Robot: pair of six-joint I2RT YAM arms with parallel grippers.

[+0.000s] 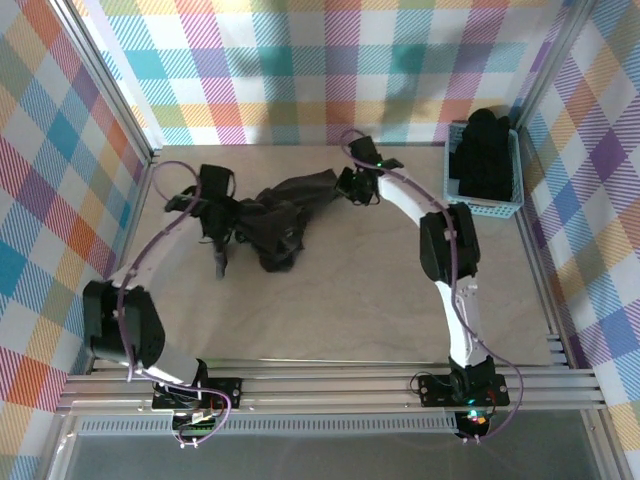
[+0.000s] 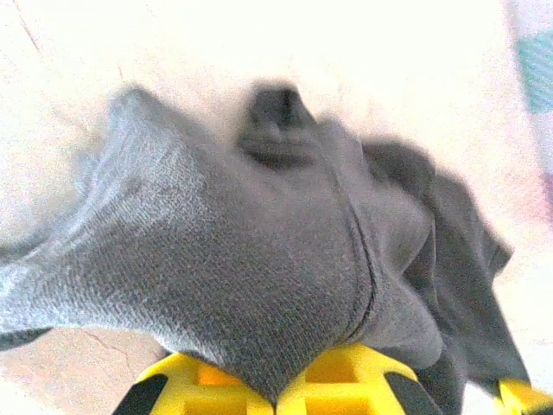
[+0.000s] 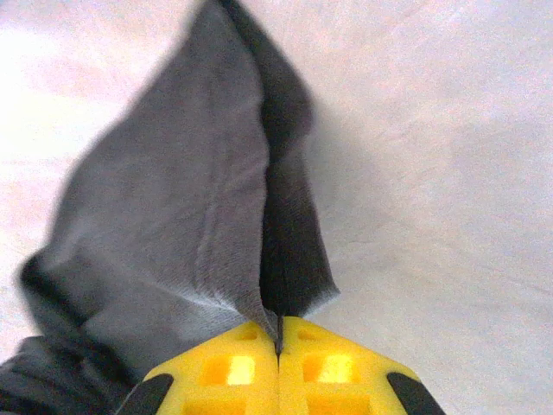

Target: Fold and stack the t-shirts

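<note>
My left gripper point(image 2: 276, 393) is clamped tight on a black t-shirt point(image 2: 242, 268): the two yellow pads point(image 2: 216, 385) meet with no gap, and the cloth bunches out from between them in a soft, rounded swell. Close up, the knit reads as a fine grey grain, with a stitched seam curving down toward the pinch. My right gripper point(image 3: 278, 346) is closed just as firmly, its blocky yellow pads point(image 3: 233, 372) pressed together on a thin folded edge of the same t-shirt point(image 3: 199, 225), which rises from the pinch in a tall pointed tent with a deep dark crease down its middle. From above, the t-shirt point(image 1: 280, 220) lies crumpled and stretched on the far middle of the table point(image 1: 350, 300), a pale, matte, faintly veined surface, strung between my left gripper point(image 1: 228, 212) at its left end and my right gripper point(image 1: 350, 185) at its upper right end. A narrow dark strip hangs toward the near side by the left end. At the far right corner sits a light blue lattice basket point(image 1: 485, 210) of hard plastic, heaped with black cloth point(image 1: 485, 150). Pastel plaid walls point(image 1: 300, 60) surround the table.
</note>
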